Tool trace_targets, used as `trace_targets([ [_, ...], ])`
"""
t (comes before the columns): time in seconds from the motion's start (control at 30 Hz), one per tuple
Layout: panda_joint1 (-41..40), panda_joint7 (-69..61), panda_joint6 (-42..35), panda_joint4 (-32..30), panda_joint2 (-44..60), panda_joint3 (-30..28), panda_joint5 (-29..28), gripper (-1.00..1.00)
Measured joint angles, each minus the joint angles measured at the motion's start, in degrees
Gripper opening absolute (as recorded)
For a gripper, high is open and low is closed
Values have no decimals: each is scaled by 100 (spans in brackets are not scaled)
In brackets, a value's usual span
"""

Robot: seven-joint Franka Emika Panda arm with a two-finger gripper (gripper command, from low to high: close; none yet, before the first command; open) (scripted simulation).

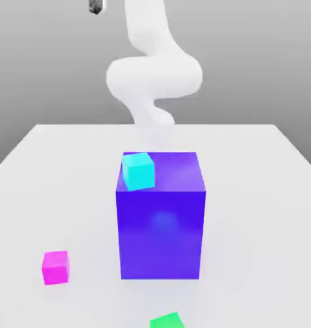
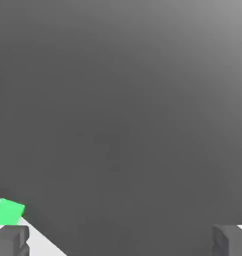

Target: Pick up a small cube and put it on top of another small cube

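The gripper (image 2: 121, 242) stands wide apart and empty, its fingers (image 2: 10, 240) far from each other. The magenta cube (image 1: 55, 267) sits on the white tabletop (image 1: 260, 192) toward the exterior view's left, well apart from the green cube (image 1: 167, 321). A cyan cube (image 1: 138, 170) rests atop the big blue block (image 1: 161, 230).

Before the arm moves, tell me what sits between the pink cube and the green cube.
Nothing visible does. The pink cube and the green cube both lie on the white table, with bare surface between them. The big blue block stands behind that line, not across it.
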Motion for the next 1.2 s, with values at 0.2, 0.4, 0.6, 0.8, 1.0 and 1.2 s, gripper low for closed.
trace_targets([
  [0.2,502,-1624,196,-150,292,-809,-236,0],
  [0.4,1057,-3239,399,-302,596,-1653,-475,0],
  [0.6,1553,-4599,574,-430,866,-2379,-661,0],
  [0.8,2356,-6464,830,-613,1231,-3483,-938,0],
  [1.0,3192,-8077,1058,-774,1530,-4573,-1208,0],
  [1.2,4206,-9503,1238,-917,1674,-5850,-1712,0],
])
